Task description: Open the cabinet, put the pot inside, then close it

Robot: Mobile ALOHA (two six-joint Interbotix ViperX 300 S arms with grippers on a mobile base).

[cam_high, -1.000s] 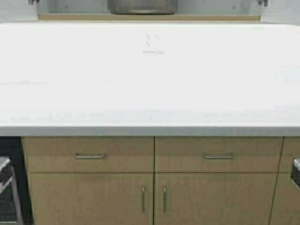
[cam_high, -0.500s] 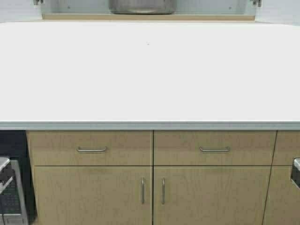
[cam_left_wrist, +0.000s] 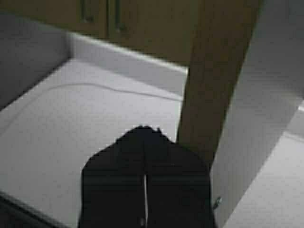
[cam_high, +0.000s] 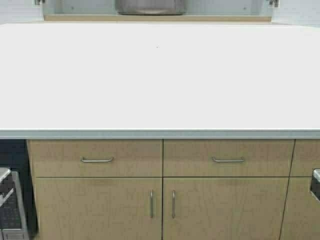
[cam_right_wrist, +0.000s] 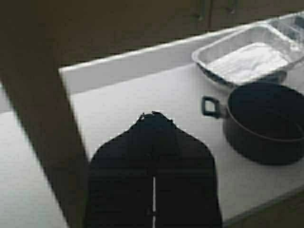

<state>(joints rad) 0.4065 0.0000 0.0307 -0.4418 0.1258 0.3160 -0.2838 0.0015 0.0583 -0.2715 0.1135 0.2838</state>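
Note:
The grey metal pot (cam_high: 150, 6) stands inside the open wall cabinet (cam_high: 157, 18), at the top middle of the high view; only its lower part shows. Neither gripper shows in the high view. My left gripper (cam_left_wrist: 145, 129) is shut and empty above the white counter, beside the edge of an open wooden cabinet door (cam_left_wrist: 216, 71). My right gripper (cam_right_wrist: 153, 115) is shut and empty above the counter, beside the other open wooden door (cam_right_wrist: 38, 123).
A wide white counter (cam_high: 160, 80) lies between me and the wall cabinet. Below it is a base cabinet with drawers (cam_high: 97, 159). In the right wrist view a dark pan with a loop handle (cam_right_wrist: 266, 123) and a foil tray (cam_right_wrist: 247, 59) sit on the counter.
The robot has backed away a little: the counter's front edge and the base cabinet sit higher in the high view. In the last half second, both grippers moved, while the high view barely changed.

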